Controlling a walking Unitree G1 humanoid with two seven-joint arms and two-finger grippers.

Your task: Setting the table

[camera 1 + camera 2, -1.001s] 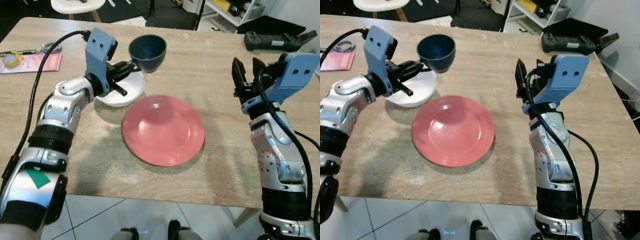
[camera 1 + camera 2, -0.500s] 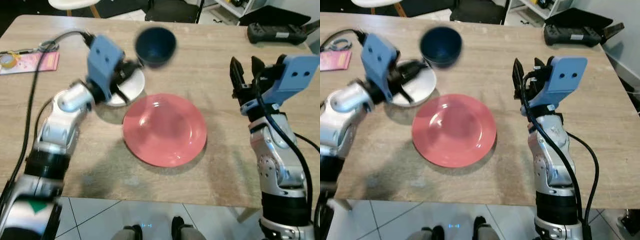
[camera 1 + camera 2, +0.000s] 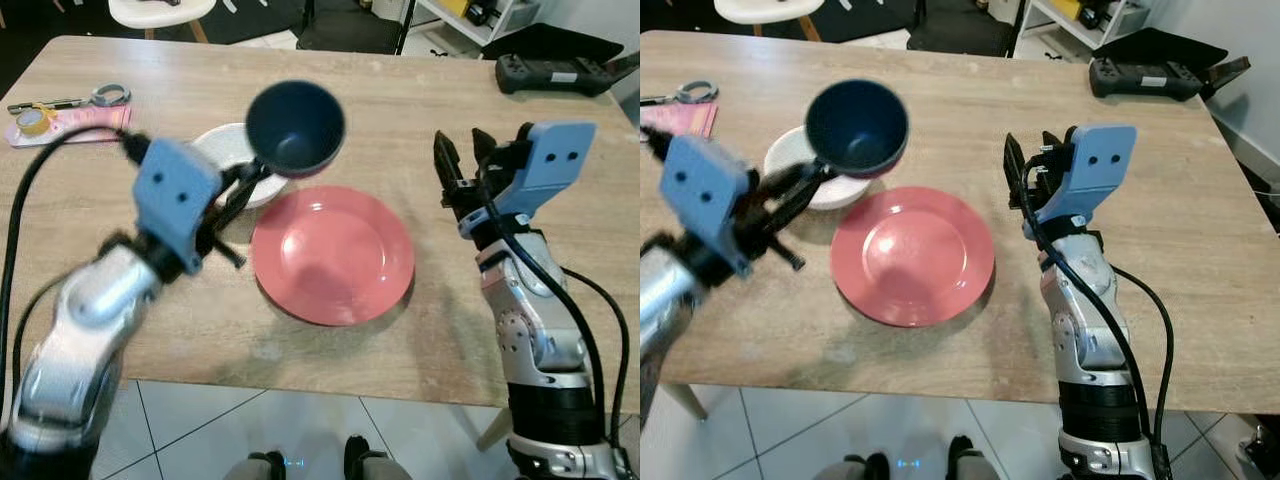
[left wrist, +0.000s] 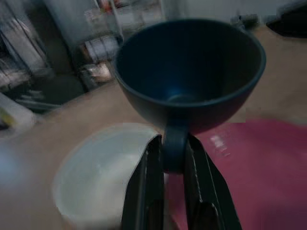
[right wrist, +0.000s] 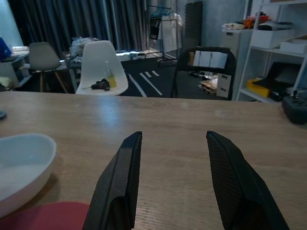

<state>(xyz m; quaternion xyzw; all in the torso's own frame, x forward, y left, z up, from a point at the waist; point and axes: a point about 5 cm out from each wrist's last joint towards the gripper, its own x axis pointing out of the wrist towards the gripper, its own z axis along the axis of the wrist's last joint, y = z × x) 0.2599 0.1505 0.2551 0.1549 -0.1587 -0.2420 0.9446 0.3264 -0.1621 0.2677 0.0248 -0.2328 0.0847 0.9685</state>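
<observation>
A dark blue cup [image 3: 295, 128] hangs in the air above the table, between the white bowl [image 3: 226, 152] and the pink plate [image 3: 333, 254]. My left gripper [image 4: 172, 158] is shut on the blue cup's handle [image 4: 174, 146]; the cup stands upright with its mouth up. The pink plate lies flat in the middle of the wooden table [image 3: 420, 120], bare on top. My right gripper [image 3: 463, 160] is raised to the right of the plate, fingers [image 5: 120, 191] open with nothing between them.
Scissors and a pink packet with a tape roll [image 3: 60, 112] lie at the table's far left. A black controller [image 3: 560, 72] rests at the far right corner. Chairs stand beyond the far edge. The near table edge runs just below the plate.
My left arm has pulled back toward me, carrying the blue cup nearer and over the plate's far left rim. The right arm has shifted slightly left.
</observation>
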